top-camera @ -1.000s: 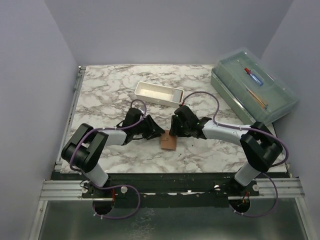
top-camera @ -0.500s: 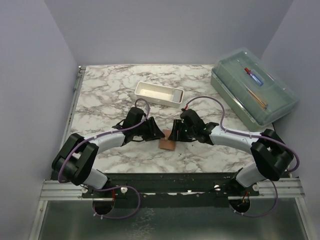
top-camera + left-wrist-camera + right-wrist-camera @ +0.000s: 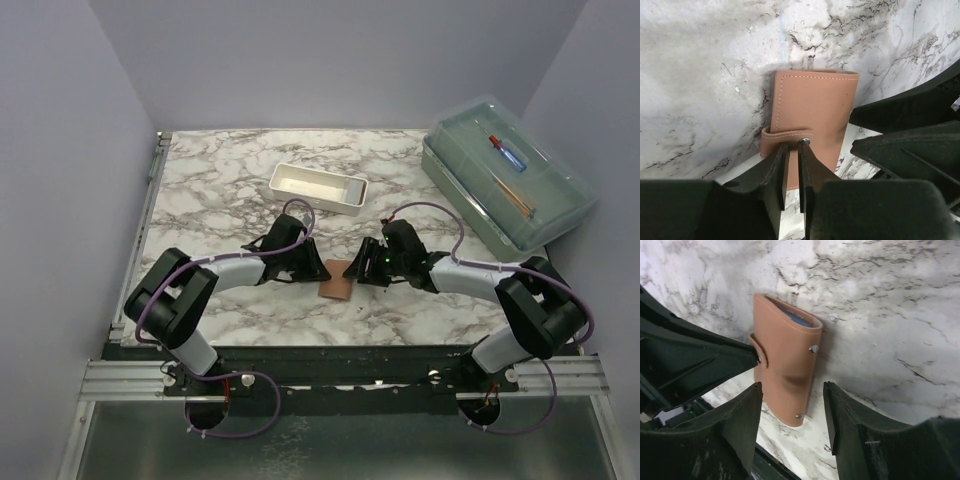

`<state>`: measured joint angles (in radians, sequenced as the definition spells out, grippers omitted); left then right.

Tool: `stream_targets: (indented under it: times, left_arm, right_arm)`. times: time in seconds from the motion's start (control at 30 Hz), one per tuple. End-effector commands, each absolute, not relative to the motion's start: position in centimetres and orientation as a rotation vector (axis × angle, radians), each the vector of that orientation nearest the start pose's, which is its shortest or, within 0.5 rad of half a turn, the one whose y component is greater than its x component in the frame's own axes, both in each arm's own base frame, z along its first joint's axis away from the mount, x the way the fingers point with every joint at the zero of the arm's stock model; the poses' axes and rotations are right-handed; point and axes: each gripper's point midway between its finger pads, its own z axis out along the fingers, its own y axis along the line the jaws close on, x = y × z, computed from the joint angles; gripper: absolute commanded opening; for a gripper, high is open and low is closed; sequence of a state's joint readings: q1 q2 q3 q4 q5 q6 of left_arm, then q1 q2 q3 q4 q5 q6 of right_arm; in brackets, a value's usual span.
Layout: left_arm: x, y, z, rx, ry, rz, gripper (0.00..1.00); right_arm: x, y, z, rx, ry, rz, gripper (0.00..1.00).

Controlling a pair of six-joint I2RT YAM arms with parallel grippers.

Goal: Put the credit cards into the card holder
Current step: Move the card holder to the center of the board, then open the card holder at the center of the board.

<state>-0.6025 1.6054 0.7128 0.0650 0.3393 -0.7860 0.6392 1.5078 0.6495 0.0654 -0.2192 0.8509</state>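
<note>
- Card holder (image 3: 812, 107): tan, folded shut, lying flat on the marbled worktop (image 3: 220, 180). It is sitting directly ahead of the left hand (image 3: 794, 145) and between the two hands, which are facing each other over it.
- Strap (image 3: 785, 136): a short tan tab that is wrapping round the card holder's edge nearest the left hand. It is carrying a small metal snap stud (image 3: 804, 141) right at that hand's fingertips.
- Left hand: its fingers are standing close together with only a narrow slit between them, and the tips are resting at the strap. Whether they are pinching the strap, I cannot tell.
- Right hand (image 3: 792, 390): released, with its fingers (image 3: 740, 425) spread wide. The card holder is lying just ahead of them in line with the gap, and no contact is showing.
- Blue sliver (image 3: 797, 320): peeking out at the card holder's end farthest from the right hand. Whether it is a card or the lining, I cannot tell.
- White tray (image 3: 318, 203): standing well beyond both hands, towards the back of the worktop.
- Clear lidded box (image 3: 465, 140): sitting far out beyond the right hand, at the back corner on that hand's side.
</note>
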Motion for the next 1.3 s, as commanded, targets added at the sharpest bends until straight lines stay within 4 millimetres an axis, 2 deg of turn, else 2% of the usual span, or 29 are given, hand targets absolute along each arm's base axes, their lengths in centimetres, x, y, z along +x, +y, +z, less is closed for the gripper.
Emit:
stream_targets:
  times: [0.0,0.1,0.17,0.27,0.37,0.43,0.5,0.6,0.8,1.07,1.2,1.27]
  left_arm:
    - [24.0,-25.4,-0.8,-0.131,2.708,-0.802,0.18]
    - [23.5,-25.5,-1.0,-0.151,2.701,-0.838,0.17]
    - [23.4,-25.8,-0.6,-0.147,2.687,-0.878,0.17]
    - [23.7,-26.3,0.3,-0.115,2.662,-0.911,0.18]
    - [24.2,-26.7,1.6,-0.095,2.624,-0.941,0.28]
    - [24.5,-27.1,2.3,-0.089,2.606,-0.948,0.38]
    - [24.7,-27.2,2.7,-0.091,2.599,-0.941,0.46]
    - [25.0,-27.4,2.6,-0.082,2.606,-0.888,0.47]
    - [24.8,-27.0,0.6,-0.045,2.672,-0.696,0.4]
    - [25.8,-25.8,-1.6,-0.023,2.722,-0.487,0.4]
    - [26.3,-25.0,-1.8,-0.011,2.729,-0.406,0.26]
    - [26.1,-24.5,-1.4,-0.008,2.724,-0.406,0.14]
  right_arm:
    - [24.5,29.0,5.1,0.114,2.503,1.135,0.57]
    - [24.5,29.9,5.0,0.075,2.494,1.208,0.56]
    - [24.4,30.5,5.2,0.062,2.476,1.259,0.49]
    - [24.5,30.6,5.5,0.048,2.45,1.274,0.28]
    - [24.6,30.4,5.6,0.05,2.45,1.255,0.08]
    - [24.7,30.3,5.6,0.054,2.449,1.242,0.01]
    - [24.7,30.2,5.7,0.066,2.448,1.236,0.0]
    - [24.8,30.1,5.8,0.073,2.443,1.231,0.0]
    - [24.9,30.1,6.4,0.076,2.43,1.229,0.0]
    - [24.8,29.9,7.7,0.068,2.4,1.215,0.0]
    - [24.4,29.4,7.4,0.09,2.413,1.2,0.0]
    - [24.1,28.9,7.2,0.111,2.416,1.186,0.0]
